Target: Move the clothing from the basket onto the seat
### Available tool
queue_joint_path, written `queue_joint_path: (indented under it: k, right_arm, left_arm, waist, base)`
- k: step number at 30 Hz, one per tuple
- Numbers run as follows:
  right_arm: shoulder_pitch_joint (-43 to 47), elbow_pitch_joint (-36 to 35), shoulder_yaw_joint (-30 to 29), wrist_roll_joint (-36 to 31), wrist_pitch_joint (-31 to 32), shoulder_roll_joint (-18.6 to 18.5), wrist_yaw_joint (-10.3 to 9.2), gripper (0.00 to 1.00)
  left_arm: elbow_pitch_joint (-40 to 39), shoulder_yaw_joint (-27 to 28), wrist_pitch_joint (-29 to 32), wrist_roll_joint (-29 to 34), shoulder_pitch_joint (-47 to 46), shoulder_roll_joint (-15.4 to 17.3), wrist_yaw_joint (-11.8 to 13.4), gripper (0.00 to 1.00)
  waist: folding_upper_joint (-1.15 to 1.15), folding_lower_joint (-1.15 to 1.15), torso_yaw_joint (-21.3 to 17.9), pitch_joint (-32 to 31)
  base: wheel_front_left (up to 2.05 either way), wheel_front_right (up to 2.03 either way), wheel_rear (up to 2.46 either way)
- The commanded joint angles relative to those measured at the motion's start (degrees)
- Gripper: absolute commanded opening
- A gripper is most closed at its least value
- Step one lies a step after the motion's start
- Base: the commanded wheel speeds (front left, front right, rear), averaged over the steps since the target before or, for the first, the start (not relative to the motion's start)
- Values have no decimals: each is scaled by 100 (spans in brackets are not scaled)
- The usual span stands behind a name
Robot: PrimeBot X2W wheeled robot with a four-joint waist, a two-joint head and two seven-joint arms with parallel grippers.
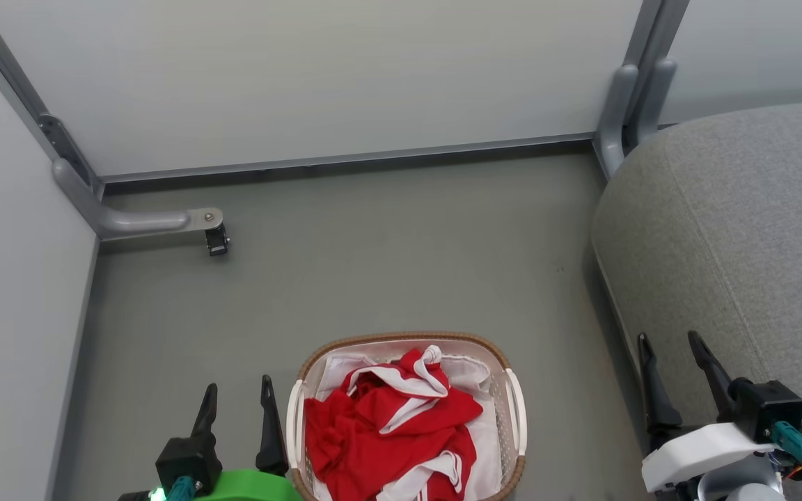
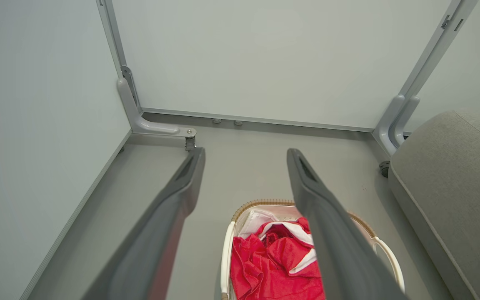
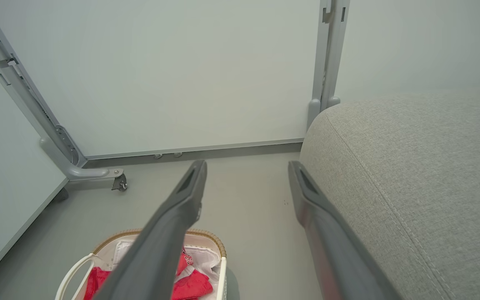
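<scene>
The small oval cream-white plastic laundry basket, rimmed in brown woven-look material, stands on the grey floor. It is well apart from the floor's back edge, where a pale partition panel rises. It sits between the floor's left edge and the large grey fabric-upholstered seat on the right, nearer the seat. The soft red clothing with white stripes and trim lies crumpled inside the basket, heaped on the white fabric liner (one red-and-white fold rises highest toward the basket's far end).

The left gripper hangs just beside the basket's left handle. Its jaws stand apart with a clear gap and hold nothing; in the left wrist view the two dark fingers frame bare floor and the basket's far rim. The right gripper sits to the right of the basket, at the seat's left edge. Its jaws are likewise spread and empty.

A grey metal foot with a small caster rests near the floor's back left corner.
</scene>
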Motion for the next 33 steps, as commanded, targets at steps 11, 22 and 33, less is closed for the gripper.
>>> queue_joint_path:
  k: [11, 22, 33]
  right_arm:
    - [-384, -161, -118, -57, -27, -34, -2, 100]
    - [-1183, -409, -262, -110, -27, -32, -2, 100]
    - [-2165, -1040, -294, 131, -21, -27, -2, 100]
  left_arm:
    - [-66, -72, -4, 266, -464, 35, -32, 100]
    - [140, -327, -3, 1050, -1544, 34, -362, 100]
    - [1416, -813, -1, 1561, -3086, 176, -1103, 100]
  waist:
    - [0, 0, -1, 869]
    - [0, 0, -265, 2262]
    - [0, 0, -842, 3693]
  base:
    - [0, 0, 0]
    - [0, 0, 0]
    - [0, 0, 0]
